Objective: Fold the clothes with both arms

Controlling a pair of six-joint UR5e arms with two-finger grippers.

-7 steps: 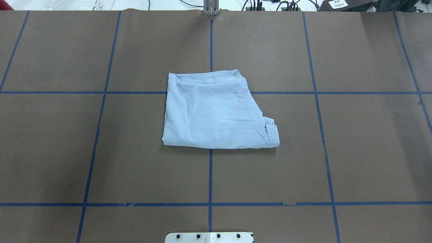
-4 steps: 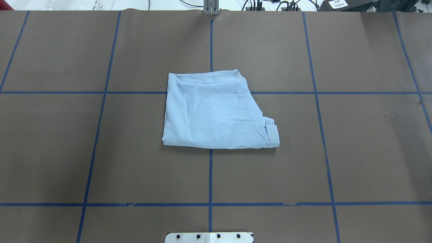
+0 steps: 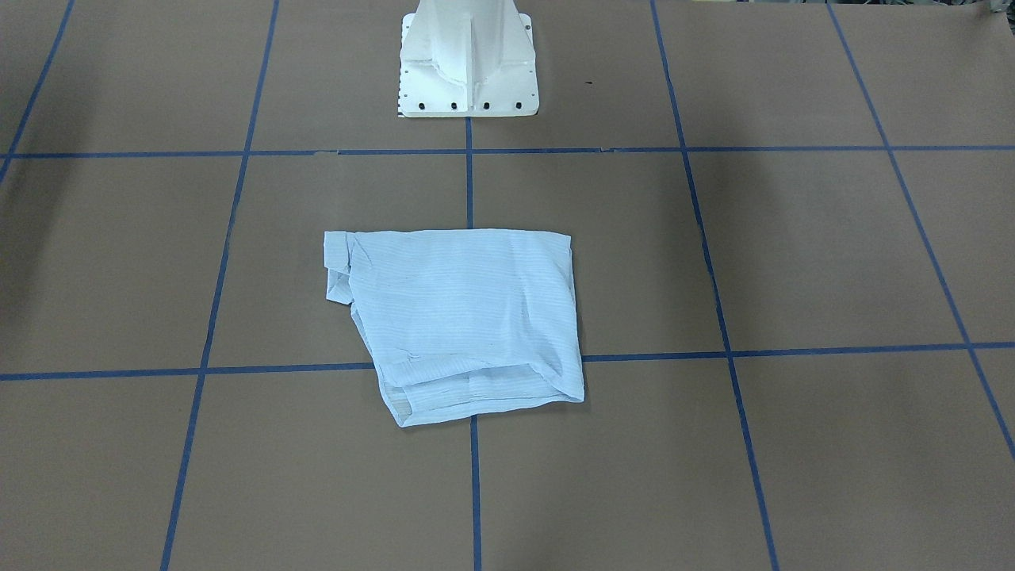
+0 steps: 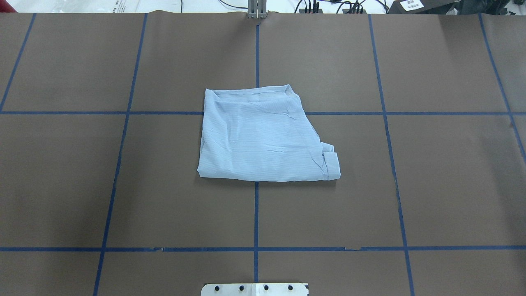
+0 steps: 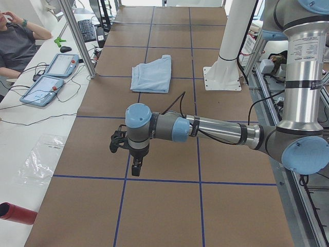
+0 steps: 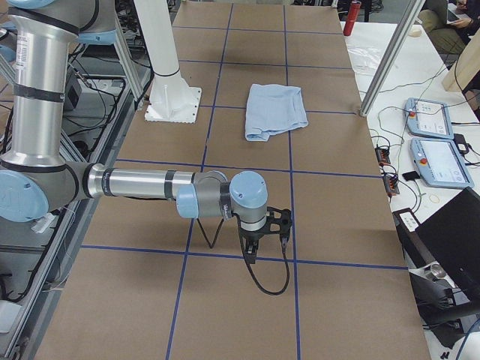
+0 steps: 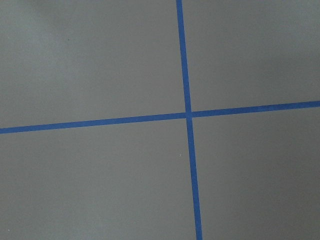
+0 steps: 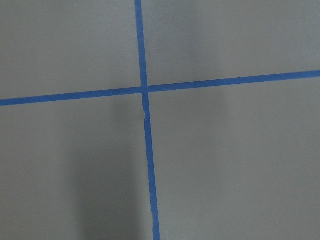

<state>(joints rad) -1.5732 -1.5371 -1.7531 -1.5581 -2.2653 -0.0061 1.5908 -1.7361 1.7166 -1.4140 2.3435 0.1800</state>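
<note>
Left fingers (image 5: pixel 135 169), right fingers (image 6: pixel 249 250) (spread? cannot tell), folded shirt (image 4: pixel 263 139), long axis left-right

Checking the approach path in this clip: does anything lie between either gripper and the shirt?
Nothing visible does. Only table surface shows between the left gripper, the right gripper and the folded shirt.

The pale blue shirt (image 4: pixel 263 139) lies folded into a rough rectangle on my brown table (image 4: pixel 411 185), covering a crossing of blue tape lines (image 4: pixel 256 213). A cuff (image 4: pixel 332 164) sticks out at its near right corner. My white base plate (image 4: pixel 254 289) shows at the near edge.
</note>
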